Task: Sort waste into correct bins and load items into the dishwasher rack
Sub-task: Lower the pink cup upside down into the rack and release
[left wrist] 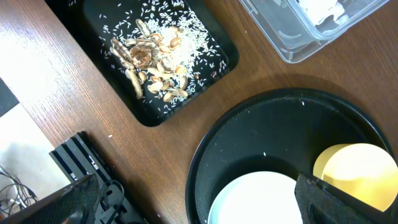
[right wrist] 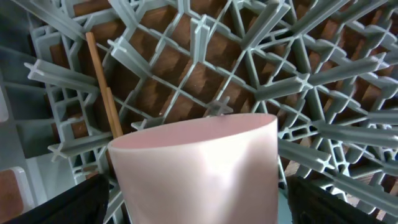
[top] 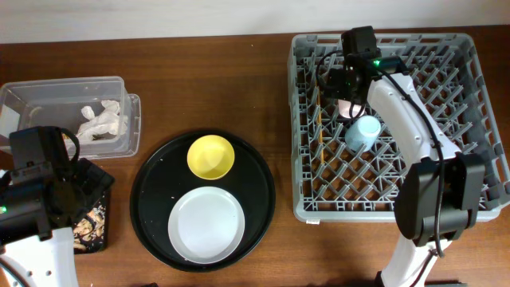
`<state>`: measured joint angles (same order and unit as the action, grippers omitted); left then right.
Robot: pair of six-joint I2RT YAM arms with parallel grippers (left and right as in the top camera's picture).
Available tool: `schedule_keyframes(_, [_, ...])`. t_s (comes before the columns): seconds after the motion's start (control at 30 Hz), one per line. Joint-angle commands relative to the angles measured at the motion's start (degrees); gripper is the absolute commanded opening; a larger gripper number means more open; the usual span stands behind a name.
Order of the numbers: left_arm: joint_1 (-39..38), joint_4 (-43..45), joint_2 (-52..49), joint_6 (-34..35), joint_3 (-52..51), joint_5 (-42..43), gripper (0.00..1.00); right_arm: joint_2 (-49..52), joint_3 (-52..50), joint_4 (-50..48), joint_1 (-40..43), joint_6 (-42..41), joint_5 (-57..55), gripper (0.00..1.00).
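My right gripper [top: 348, 88] is over the back left of the grey dishwasher rack [top: 470, 104], shut on the pink cup [right wrist: 199, 168], which fills the space between its fingers. The light-blue cup [top: 362, 133] lies in the rack just in front. The wooden chopsticks [top: 319, 119] lie in the rack to the left and also show in the right wrist view [right wrist: 102, 87]. My left gripper [left wrist: 199, 208] is open and empty above the table, between the shallow black tray [left wrist: 149, 118] of food scraps [left wrist: 155, 59] and the grey-white plate [left wrist: 261, 199]. The yellow cup [top: 211, 155] sits behind the plate [top: 205, 225].
The yellow cup and plate rest on a large round black tray [top: 151, 199] at the table's middle. The clear tub [top: 48, 92] at the back left holds crumpled white tissue [top: 102, 121]. The shallow black tray [top: 92, 227] sits partly under my left arm.
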<state>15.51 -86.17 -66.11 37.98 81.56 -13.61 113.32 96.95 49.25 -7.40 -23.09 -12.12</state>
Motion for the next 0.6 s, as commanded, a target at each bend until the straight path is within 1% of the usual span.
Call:
schedule_keyframes(0.0, [0.2, 0.0, 0.5, -0.3, 0.6, -0.8, 0.99, 0.6, 0.0, -0.2, 1.7, 0.3, -1.6, 0.92])
schedule_keyframes(0.1, [0.2, 0.0, 0.5, -0.3, 0.6, -0.8, 0.99, 0.6, 0.1, -0.3, 2.7, 0.7, 2.5, 0.92])
schedule_keyframes(0.17, [0.2, 0.0, 0.5, -0.3, 0.6, -0.8, 0.99, 0.9, 0.0, -1.3, 2.6, 4.7, 6.3, 0.92])
schedule_keyframes(0.23, [0.2, 0.0, 0.5, -0.3, 0.6, -0.8, 0.99, 1.6, 0.0, -1.0, 2.6, 4.5, 6.3, 0.91])
schedule_keyframes(0.33, [0.2, 0.0, 0.5, -0.3, 0.6, -0.8, 0.99, 1.6, 0.1, 0.4, 2.6, 1.6, 6.4, 0.79])
schedule_keyframes(0.43, [0.2, 0.0, 0.5, -0.3, 0.6, -0.8, 0.99, 1.3, 3.7, 4.2, 3.7, -0.4, 7.6, 0.76])
schedule_keyframes(0.47, [0.2, 0.0, 0.5, -0.3, 0.6, -0.8, 0.99, 1.2, 5.5, 5.6, 4.5, -1.2, 9.1, 0.73])
schedule_keyframes(0.5, [0.2, 0.0, 0.5, -0.3, 0.6, -0.8, 0.99, 1.2, 7.4, 6.9, 5.4, -1.4, 11.6, 0.69])
schedule_keyframes(0.57, [0.2, 0.0, 0.5, -0.3, 0.6, -0.8, 0.99, 1.3, 13.4, 10.0, 10.8, -1.4, 27.1, 0.69])
